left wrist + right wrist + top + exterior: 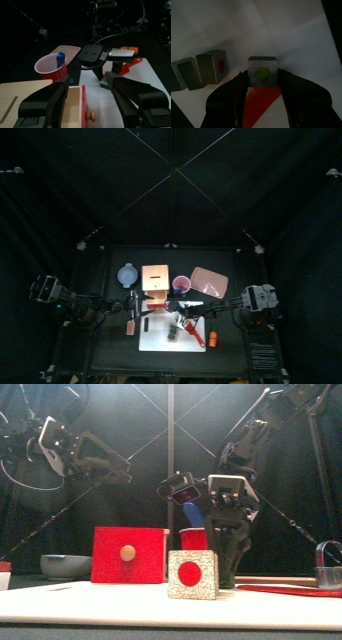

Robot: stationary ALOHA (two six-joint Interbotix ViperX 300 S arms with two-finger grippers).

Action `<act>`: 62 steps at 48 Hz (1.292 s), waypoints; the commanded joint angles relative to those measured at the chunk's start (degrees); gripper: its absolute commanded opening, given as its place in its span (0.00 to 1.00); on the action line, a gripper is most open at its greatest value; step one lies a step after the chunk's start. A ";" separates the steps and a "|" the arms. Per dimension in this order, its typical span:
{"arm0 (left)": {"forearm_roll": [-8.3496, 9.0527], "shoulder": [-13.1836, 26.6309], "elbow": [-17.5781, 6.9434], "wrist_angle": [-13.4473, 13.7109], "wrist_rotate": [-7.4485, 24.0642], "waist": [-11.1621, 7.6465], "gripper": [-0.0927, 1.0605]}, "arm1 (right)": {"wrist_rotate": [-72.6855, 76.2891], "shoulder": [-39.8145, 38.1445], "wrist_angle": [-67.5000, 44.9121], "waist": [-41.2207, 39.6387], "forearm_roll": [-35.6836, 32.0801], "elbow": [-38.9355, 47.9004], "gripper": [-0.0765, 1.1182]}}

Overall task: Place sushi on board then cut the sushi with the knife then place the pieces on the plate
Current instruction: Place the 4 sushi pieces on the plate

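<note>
The booth is dim: in the top view the back curtain [171,188] swallows nearly all light, and the white board [174,336] is a bright patch on the black table [104,353]. The front view is lit from above and in front, so the board glows pale while the arms stay dark. In the wrist views the right end effector [262,77] is a dark silhouette over greyish board, and the red cup [50,67] catches light against blackness.
</note>
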 commanded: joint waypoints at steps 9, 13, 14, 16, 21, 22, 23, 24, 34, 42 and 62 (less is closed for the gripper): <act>0.00 0.00 -0.70 -0.62 -0.09 0.00 0.88 | 0.26 -20.30 3.60 -8.70 -6.77 13.62 0.63; 0.00 0.09 -0.88 -0.62 0.00 0.35 0.88 | -0.88 -21.27 3.60 -14.85 -9.93 15.47 0.63; 0.00 0.09 -0.88 -0.53 0.00 0.35 0.88 | -1.14 -21.09 3.43 -16.44 -11.07 15.64 0.63; -0.09 0.09 -0.88 -0.62 0.00 0.35 0.88 | -1.58 -20.39 3.25 -19.51 -13.45 15.47 0.63; -0.09 0.18 -0.88 -0.53 -0.09 0.35 0.88 | -5.36 -16.88 2.55 -24.79 -15.91 13.45 0.63; 0.00 0.18 -0.97 -0.62 -0.09 0.35 0.88 | -6.86 -15.91 2.55 -25.31 -15.73 12.92 0.64; 0.00 0.18 -0.97 -0.62 -0.09 0.26 0.88 | -8.35 -14.94 2.55 -25.84 -15.21 12.30 0.64; -0.09 0.18 -0.97 -0.62 -0.09 0.35 0.88 | -9.84 -13.89 2.55 -26.28 -14.33 11.69 0.64; -0.44 0.18 -1.05 -0.62 -0.18 0.26 0.88 | -20.30 -7.47 -0.79 -29.71 -6.24 7.21 0.71; -1.23 0.18 -1.49 -0.62 -0.09 0.18 0.88 | -23.20 -6.50 -2.02 -33.31 -5.01 6.24 0.74; -1.23 0.18 -2.02 -0.53 0.09 0.44 0.88 | -25.05 -5.54 -1.58 -34.54 -5.01 6.24 0.73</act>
